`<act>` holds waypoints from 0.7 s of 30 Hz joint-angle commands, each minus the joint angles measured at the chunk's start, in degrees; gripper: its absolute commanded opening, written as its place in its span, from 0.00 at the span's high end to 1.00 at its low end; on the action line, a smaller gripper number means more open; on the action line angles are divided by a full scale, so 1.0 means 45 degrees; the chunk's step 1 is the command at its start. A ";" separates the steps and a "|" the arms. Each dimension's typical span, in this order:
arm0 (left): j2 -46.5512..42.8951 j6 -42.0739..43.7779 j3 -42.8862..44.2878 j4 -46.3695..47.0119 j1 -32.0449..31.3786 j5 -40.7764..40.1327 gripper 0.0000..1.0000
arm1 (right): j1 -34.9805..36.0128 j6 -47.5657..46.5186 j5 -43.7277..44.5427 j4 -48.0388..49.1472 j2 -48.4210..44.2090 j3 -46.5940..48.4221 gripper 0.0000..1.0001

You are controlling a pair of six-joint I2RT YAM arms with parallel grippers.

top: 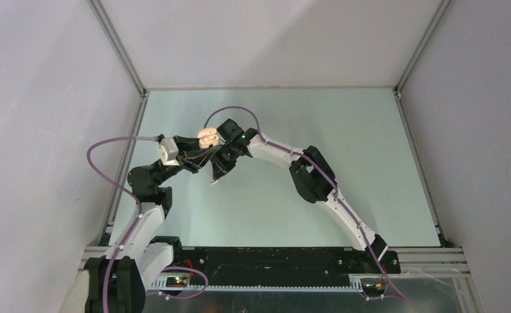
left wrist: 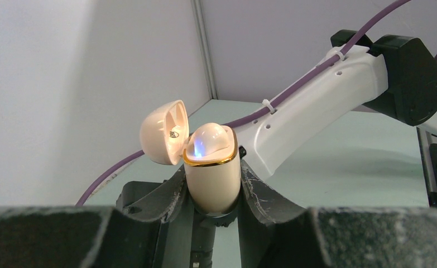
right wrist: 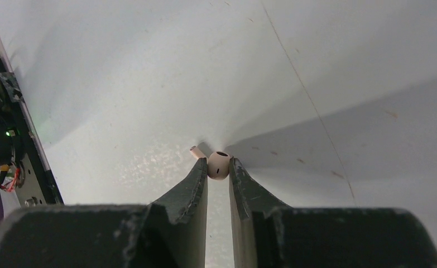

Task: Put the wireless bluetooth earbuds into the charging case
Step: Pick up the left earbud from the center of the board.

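The beige charging case (left wrist: 212,181) stands upright between the fingers of my left gripper (left wrist: 212,172), which is shut on its body. Its lid (left wrist: 161,133) hangs open to the left above a gold rim, and a blue light glows inside. In the top view the case (top: 207,137) is held above the table's left middle. In the right wrist view a cream-pink earbud (right wrist: 219,165) sits pinched by its round head between the tips of my right gripper (right wrist: 219,163), its stem poking out to the left, right at the table surface. My right gripper (top: 218,171) points down just beside the left gripper.
The pale green table (top: 344,143) is ringed by white walls with metal frame posts (top: 117,45). The right arm's white link (left wrist: 316,106) and purple cable (left wrist: 149,159) cross close behind the case. A black rail (right wrist: 20,139) runs along the table edge at the left of the right wrist view.
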 commanded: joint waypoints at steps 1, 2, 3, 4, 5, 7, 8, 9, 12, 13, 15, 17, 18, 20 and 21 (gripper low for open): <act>-0.0050 -0.0079 0.0404 0.0367 0.0057 -0.0176 0.86 | -0.0642 -0.0712 0.0140 -0.0993 -0.1620 -0.0193 0.87; -0.0051 -0.0070 0.0410 0.0360 0.0041 -0.0192 0.86 | -0.0725 -0.0830 0.0145 -0.0998 -0.1919 -0.0432 0.87; -0.0048 -0.0075 0.0428 0.0343 0.0005 -0.0190 0.86 | -0.0924 -0.0892 0.0168 -0.1012 -0.2534 -0.0746 0.87; -0.0040 -0.0079 0.0451 0.0337 -0.0014 -0.0195 0.86 | -0.1135 -0.1041 0.0294 -0.1027 -0.2883 -0.0905 0.87; -0.0035 -0.0079 0.0458 0.0299 -0.0078 -0.0192 0.86 | -0.1236 -0.1115 0.0409 -0.1077 -0.3585 -0.1299 0.87; 0.0018 -0.0075 0.0464 0.0244 -0.0190 -0.0209 0.86 | -0.1619 -0.1414 0.0820 -0.1161 -0.4681 -0.2012 0.87; 0.0041 -0.0035 0.0479 0.0210 -0.0239 -0.0209 0.85 | -0.1939 -0.1626 0.1101 -0.1170 -0.5051 -0.2310 0.87; 0.0122 0.0011 0.0491 0.0081 -0.0402 -0.0219 0.85 | -0.2116 -0.1739 0.1223 -0.1191 -0.5831 -0.2895 0.87; 0.0357 0.0397 0.0582 -0.0462 -0.0817 -0.0182 0.85 | -0.3205 -0.2146 0.1614 -0.1181 -0.7862 -0.4197 0.88; 0.0528 0.0547 0.0636 -0.0563 -0.1064 -0.0156 0.85 | -0.3452 -0.2165 0.1626 -0.1179 -0.8233 -0.4792 0.88; 0.0774 0.0794 0.0723 -0.0916 -0.1498 -0.0098 0.85 | -0.4259 -0.2330 0.1595 -0.1247 -0.9400 -0.5491 0.87; 0.1017 0.0989 0.0822 -0.1294 -0.1913 0.0014 0.85 | -0.5179 -0.2605 0.1652 -0.1348 -1.0523 -0.6001 0.87; 0.1206 0.1031 0.0858 -0.1530 -0.2212 0.0039 0.85 | -0.5338 -0.2766 0.1703 -0.1377 -1.1276 -0.6274 0.88; 0.1481 0.1160 0.0946 -0.1908 -0.2620 0.0059 0.85 | -0.5647 -0.3361 0.1994 -0.1379 -1.2403 -0.6631 0.87; 0.1603 0.1295 0.0995 -0.2038 -0.2753 0.0073 0.85 | -0.5680 -0.3816 0.2230 -0.1338 -1.3172 -0.6787 0.87</act>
